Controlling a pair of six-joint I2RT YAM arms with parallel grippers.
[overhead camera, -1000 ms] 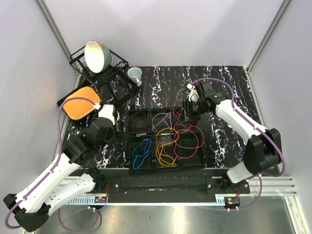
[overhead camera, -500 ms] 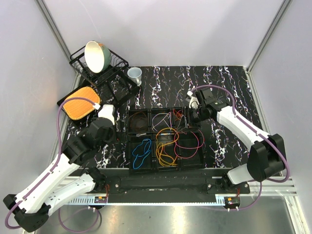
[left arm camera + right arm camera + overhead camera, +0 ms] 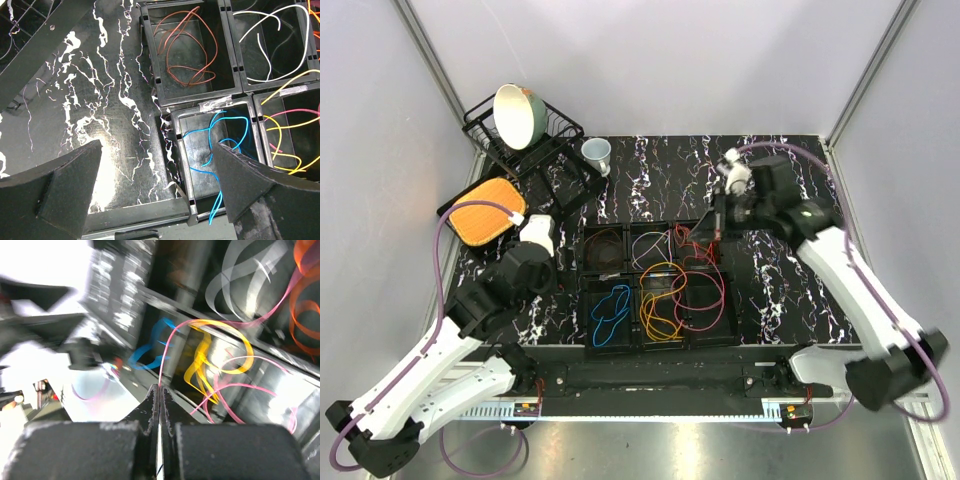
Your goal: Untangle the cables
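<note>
The cables lie in loose loops in a black divided tray [image 3: 584, 290]. A brown cable [image 3: 180, 50] and a white one [image 3: 270, 30] fill the far compartments. A blue cable [image 3: 220, 125] and a yellow one [image 3: 660, 300] fill the near ones. My right gripper [image 3: 160, 389] is shut on a red cable [image 3: 170, 345] that hangs loosely from the tips. In the top view the right gripper [image 3: 712, 228] hangs over the tray's far right compartment, and the red cable [image 3: 720, 290] trails down from it. My left gripper [image 3: 155, 195] stands wide open and empty over the table, left of the blue cable's compartment.
A wire dish rack [image 3: 555, 135] holding a tilted bowl [image 3: 518, 115] stands at the back left. A small cup [image 3: 597, 152] sits beside it, with an orange pad [image 3: 485, 210] nearer the left arm. A metal rail [image 3: 660, 378] runs along the front edge.
The right gripper has closed on the red cable, and the arm has risen and swung back. The red loop is now pulled up. The left arm has not moved.
</note>
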